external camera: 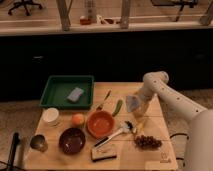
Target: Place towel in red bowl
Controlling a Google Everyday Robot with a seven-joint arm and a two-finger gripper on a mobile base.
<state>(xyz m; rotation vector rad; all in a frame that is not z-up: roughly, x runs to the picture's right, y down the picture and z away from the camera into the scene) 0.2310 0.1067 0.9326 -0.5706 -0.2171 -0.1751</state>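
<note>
The red bowl (100, 123) sits empty near the middle of the wooden table. My gripper (134, 105) hangs at the end of the white arm (161, 91), to the right of the bowl and a little farther back. A pale grey, cloth-like patch that may be the towel (133, 103) sits right at the gripper; I cannot tell whether it is held or lies on the table.
A green tray (56, 91) at the back left holds a grey-blue sponge (75, 94). Around the bowl are an orange (77, 119), a dark bowl (72, 140), a white cup (50, 116), a metal cup (38, 142), a spoon (117, 133), grapes (148, 142), a green vegetable (117, 107) and a brush (104, 152).
</note>
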